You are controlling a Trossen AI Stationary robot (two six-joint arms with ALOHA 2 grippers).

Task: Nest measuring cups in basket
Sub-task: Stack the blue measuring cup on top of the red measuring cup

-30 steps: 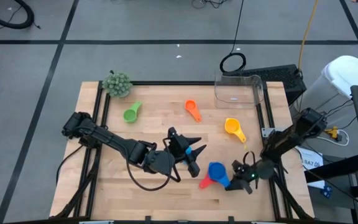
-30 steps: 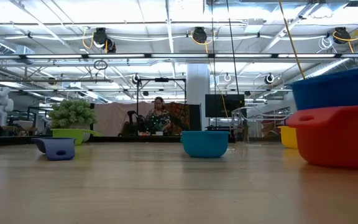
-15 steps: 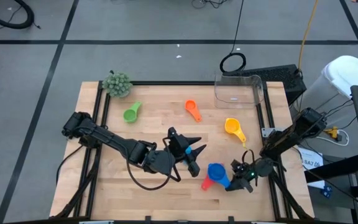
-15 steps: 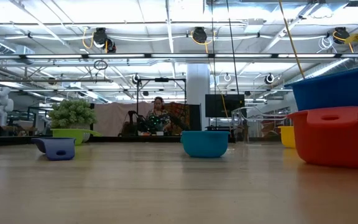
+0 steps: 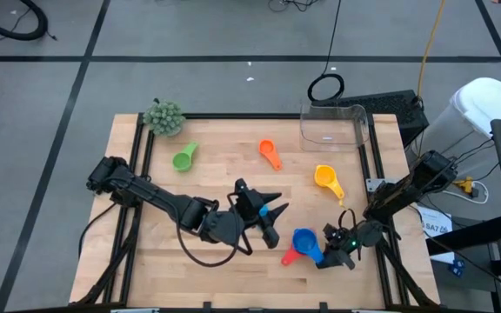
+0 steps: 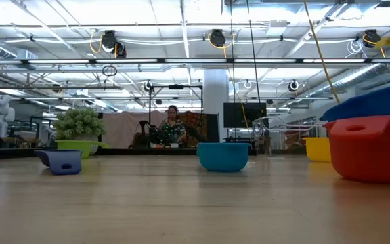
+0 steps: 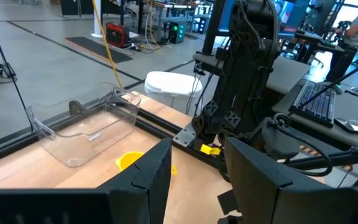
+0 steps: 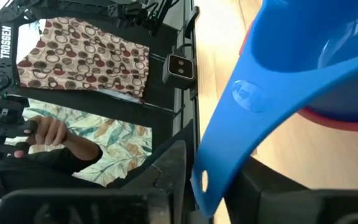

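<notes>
"trossen" lettering (image 8: 5,42) on frame

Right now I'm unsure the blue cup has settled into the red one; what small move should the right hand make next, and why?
Probably open the right hand a little wider and back off: the blue cup already sits in the red cup, yet its handle lies between the fingers.
</notes>
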